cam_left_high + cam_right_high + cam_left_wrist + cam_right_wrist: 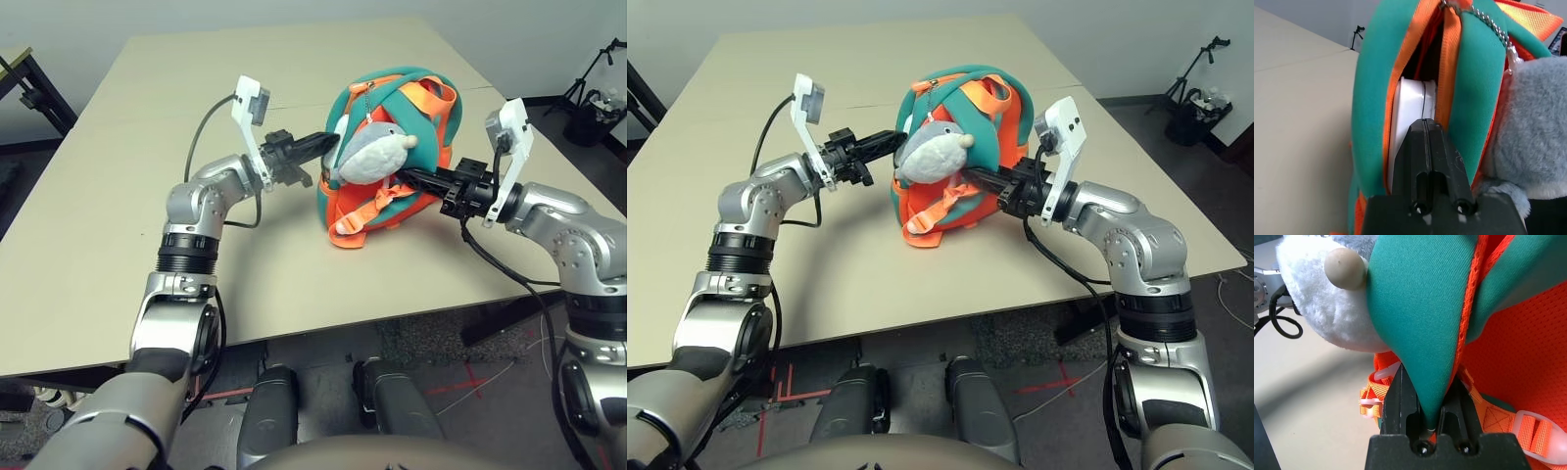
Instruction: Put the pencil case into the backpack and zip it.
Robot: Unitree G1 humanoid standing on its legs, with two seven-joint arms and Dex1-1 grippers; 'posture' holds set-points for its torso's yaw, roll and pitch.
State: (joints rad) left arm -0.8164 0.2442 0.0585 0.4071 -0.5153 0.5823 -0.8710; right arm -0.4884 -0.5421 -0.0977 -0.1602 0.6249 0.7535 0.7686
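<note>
Beige table carries the backpack near its middle, with the plush fish hanging on its front. Left gripper, fingers pressed together, points into the open zip gap, where the white pencil case sits inside. Right gripper is clamped on a teal fold of the backpack.

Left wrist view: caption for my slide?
Shut left pincer at teal backpack's open zipper; flat white pencil case inside.
</note>
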